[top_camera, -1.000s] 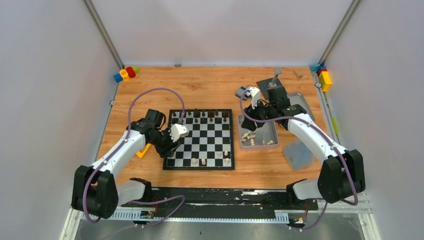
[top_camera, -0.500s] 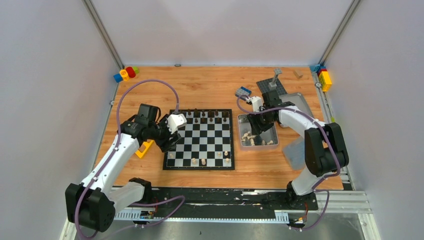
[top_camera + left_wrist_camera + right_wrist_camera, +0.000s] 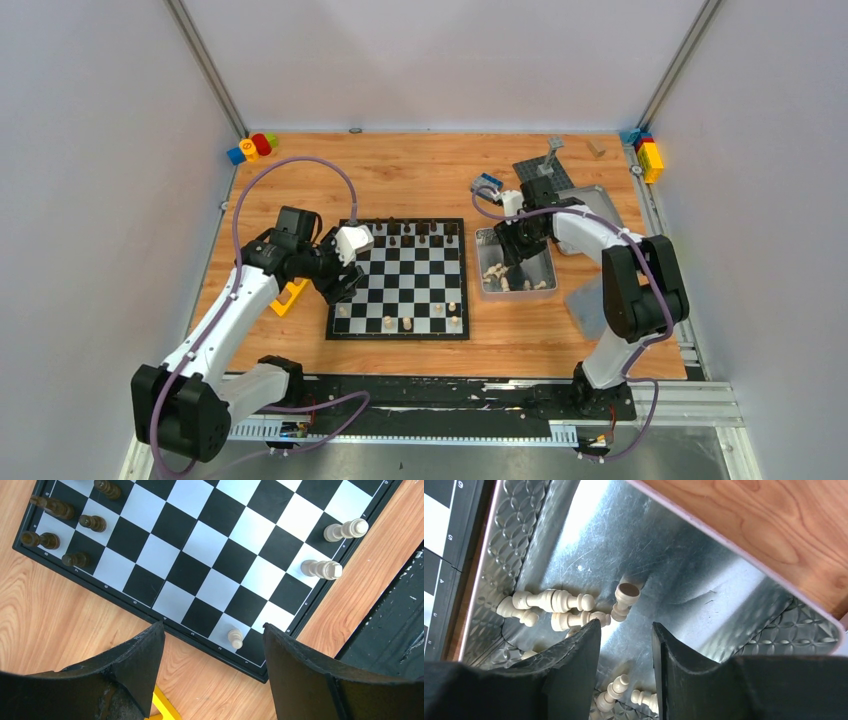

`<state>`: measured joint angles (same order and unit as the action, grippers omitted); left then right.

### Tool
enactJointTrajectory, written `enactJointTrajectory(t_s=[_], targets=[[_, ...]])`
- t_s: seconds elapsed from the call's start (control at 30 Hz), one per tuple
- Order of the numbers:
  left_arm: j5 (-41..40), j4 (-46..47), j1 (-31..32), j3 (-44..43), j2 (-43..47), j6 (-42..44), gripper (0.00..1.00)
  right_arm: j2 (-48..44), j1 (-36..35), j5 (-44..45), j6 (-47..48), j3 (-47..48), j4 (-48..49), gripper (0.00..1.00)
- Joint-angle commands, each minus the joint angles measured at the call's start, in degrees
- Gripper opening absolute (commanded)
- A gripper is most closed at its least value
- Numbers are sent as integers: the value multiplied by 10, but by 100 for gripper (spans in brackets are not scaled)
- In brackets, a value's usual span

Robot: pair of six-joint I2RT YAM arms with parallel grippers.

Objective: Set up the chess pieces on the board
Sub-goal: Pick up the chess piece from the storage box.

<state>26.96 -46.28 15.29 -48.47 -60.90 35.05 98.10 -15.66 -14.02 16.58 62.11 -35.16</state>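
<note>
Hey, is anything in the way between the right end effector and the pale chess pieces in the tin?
Nothing visible. The right end effector hangs open over the tin, with the pale pieces lying loose just ahead of its fingers.

Two arms out over the table [image 3: 420, 180], one at the board, one in the tin.
The board [image 3: 400, 280] lies mid-table, with dark pieces [image 3: 407, 232] along its far rows and a few pale pieces [image 3: 397, 323] standing on its near rows. The left gripper [image 3: 342, 283] hangs over the board's left edge, and a yellow block [image 3: 289, 299] lies on the wood just beside that arm. The right gripper [image 3: 503, 260] points down into the tin [image 3: 542, 270], which sits just right of the board, close over the loose pieces [image 3: 492, 274] lying in it. A grey plate [image 3: 533, 170] sits behind the tin. Bricks [image 3: 252, 147] lie in both far corners.
</note>
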Motion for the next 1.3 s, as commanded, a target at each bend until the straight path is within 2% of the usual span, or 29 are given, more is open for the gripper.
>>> enactJointTrajectory(t_s=[0.0,0.37,0.73,1.27], targets=[[18,18,1,-18,-1,-8,79,5,3,-9,-16,38,1,43],[16,18,2,-17,-4,-7,80,50,2,-11,-22,80,-6,36],[19,26,1,-15,-9,-8,80,45,2,-6,-20,54,-16,34],[19,29,1,-11,-9,-9,81,71,2,-13,-13,53,-27,22]])
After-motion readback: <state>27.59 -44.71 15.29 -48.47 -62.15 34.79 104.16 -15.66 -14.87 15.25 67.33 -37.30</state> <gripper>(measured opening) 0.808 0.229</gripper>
